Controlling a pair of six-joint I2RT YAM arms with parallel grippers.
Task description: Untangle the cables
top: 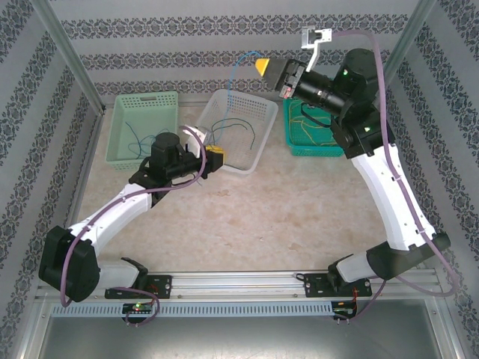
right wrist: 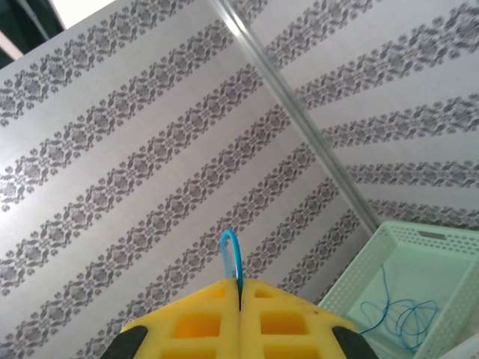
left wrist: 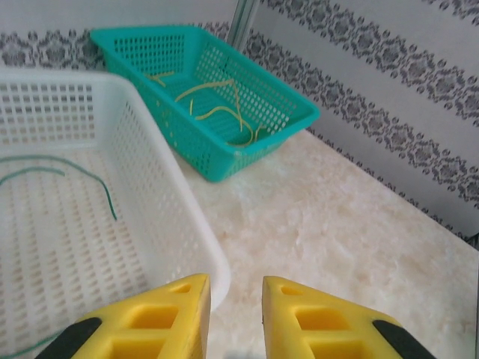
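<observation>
My right gripper (top: pixel 262 67) is raised high above the white basket (top: pixel 266 112) and is shut on a blue cable (top: pixel 232 78) that arcs out and hangs down toward that basket. In the right wrist view a short blue loop (right wrist: pixel 232 250) sticks out between the closed yellow fingers of that gripper (right wrist: pixel 239 288). Green cables (top: pixel 239 123) lie inside the white basket. My left gripper (top: pixel 213 158) hovers well above the basket's near corner. In the left wrist view its jaws (left wrist: pixel 235 299) stand a little apart with nothing between them, over the white rim (left wrist: pixel 213 269) beside a green cable (left wrist: pixel 97 179).
A light green basket (top: pixel 120 149) at back left holds blue cables (right wrist: pixel 404 321). A teal basket (top: pixel 296 146) at back right holds yellow cables (left wrist: pixel 217 112). Patterned walls and metal posts enclose the table. Bare marble tabletop (top: pixel 284 217) lies in front of the baskets.
</observation>
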